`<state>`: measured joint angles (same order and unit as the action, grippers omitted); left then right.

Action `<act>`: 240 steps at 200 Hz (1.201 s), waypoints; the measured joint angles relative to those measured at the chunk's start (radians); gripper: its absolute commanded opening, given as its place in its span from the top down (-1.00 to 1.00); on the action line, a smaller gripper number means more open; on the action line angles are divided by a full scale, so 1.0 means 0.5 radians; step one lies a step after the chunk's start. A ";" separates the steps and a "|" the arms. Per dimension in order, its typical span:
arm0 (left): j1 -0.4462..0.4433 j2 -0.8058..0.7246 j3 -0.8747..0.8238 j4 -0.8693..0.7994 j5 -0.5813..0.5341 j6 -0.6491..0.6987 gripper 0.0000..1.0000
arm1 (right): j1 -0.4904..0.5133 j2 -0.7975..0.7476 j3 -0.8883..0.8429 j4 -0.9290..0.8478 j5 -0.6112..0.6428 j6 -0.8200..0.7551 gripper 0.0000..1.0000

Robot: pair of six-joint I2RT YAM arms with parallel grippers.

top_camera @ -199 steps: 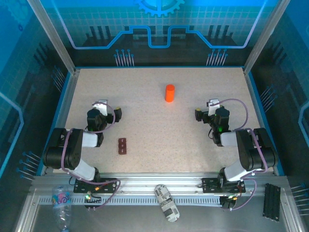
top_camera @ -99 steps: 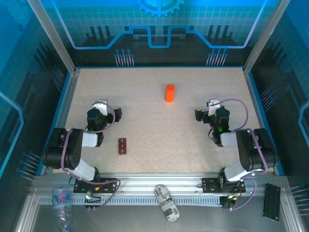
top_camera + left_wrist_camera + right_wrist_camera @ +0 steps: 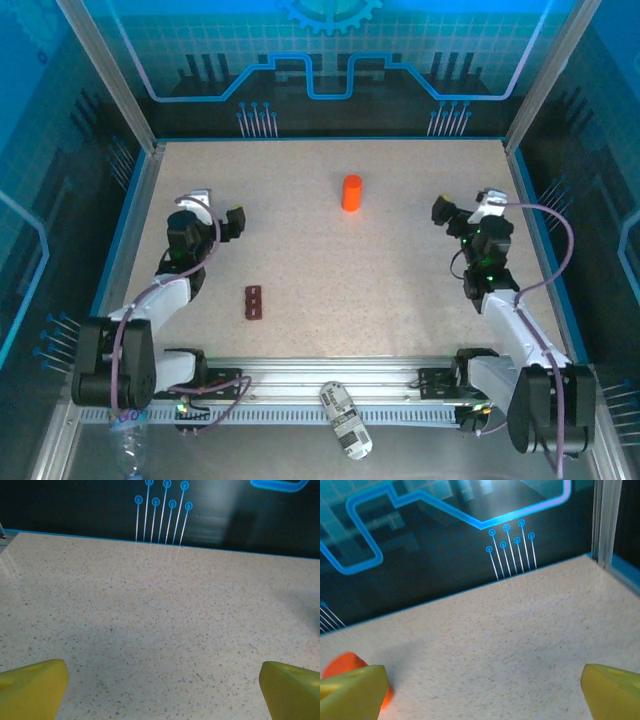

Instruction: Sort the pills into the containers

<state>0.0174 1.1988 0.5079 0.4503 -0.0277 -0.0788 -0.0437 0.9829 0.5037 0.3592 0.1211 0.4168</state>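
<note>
The containers, a small dark red-brown box with three wells, lie on the speckled table in front of the left arm. No pills can be made out. My left gripper hovers open behind and to the left of the box, well apart from it. In the left wrist view its yellow fingertips stand wide over bare table. My right gripper is open at the right side of the table. An orange bottle stands upright at the middle back, and its edge peeks out behind the right gripper's left fingertip.
Blue-trimmed walls enclose the table; the back wall is close ahead of the right gripper. A labelled white object and a plastic bottle lie off the table by the front rail.
Both arms have stretched out from their folded pose. The left gripper went back and left, the right gripper back and right. Both stayed open; box and bottle did not move.
</note>
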 measured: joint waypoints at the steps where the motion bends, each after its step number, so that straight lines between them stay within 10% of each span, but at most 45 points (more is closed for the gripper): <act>1: 0.000 -0.007 0.004 -0.011 -0.001 -0.005 -0.98 | -0.005 -0.003 0.002 -0.007 -0.006 0.011 -0.99; 53: -0.003 -0.343 0.369 -0.786 0.060 -0.432 -0.98 | 0.075 -0.068 0.229 -0.666 -0.447 0.342 -0.99; 106: -0.047 -0.447 0.396 -1.195 0.225 -0.845 -0.98 | 1.170 0.151 0.629 -1.316 -0.262 0.406 -0.99; 170: -0.047 -0.098 0.523 -1.254 0.192 -0.983 -0.98 | 2.177 1.305 1.527 -1.880 0.098 0.635 -0.99; 240: 0.410 0.334 0.880 -1.284 0.240 -0.946 -0.98 | 2.531 2.392 2.800 -2.442 0.245 0.687 -0.99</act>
<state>0.2222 1.3659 0.9482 -0.1917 0.0921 -0.5518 1.2221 2.1788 1.9038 -0.8619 0.2436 0.7605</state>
